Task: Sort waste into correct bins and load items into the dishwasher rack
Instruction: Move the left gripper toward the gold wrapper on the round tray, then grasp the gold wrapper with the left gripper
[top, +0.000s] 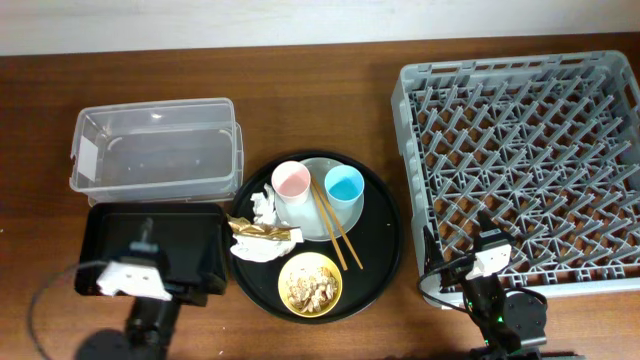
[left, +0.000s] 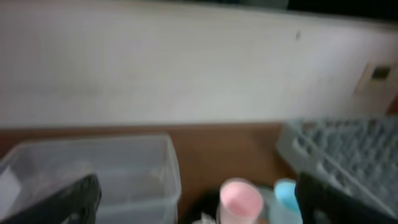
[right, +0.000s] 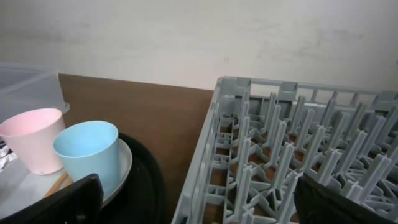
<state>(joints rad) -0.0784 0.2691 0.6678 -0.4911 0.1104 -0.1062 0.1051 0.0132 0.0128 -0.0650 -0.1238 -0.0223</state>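
Sharing the plate (top: 322, 166): pink cup (top: 291, 182), blue cup (top: 344, 184).

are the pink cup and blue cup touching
Apart. The overhead view shows a clear gap between the rims of the pink cup and the blue cup, with the chopsticks lying through it.

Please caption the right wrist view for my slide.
Pink cup and blue cup stand upright beside the grey dishwasher rack.
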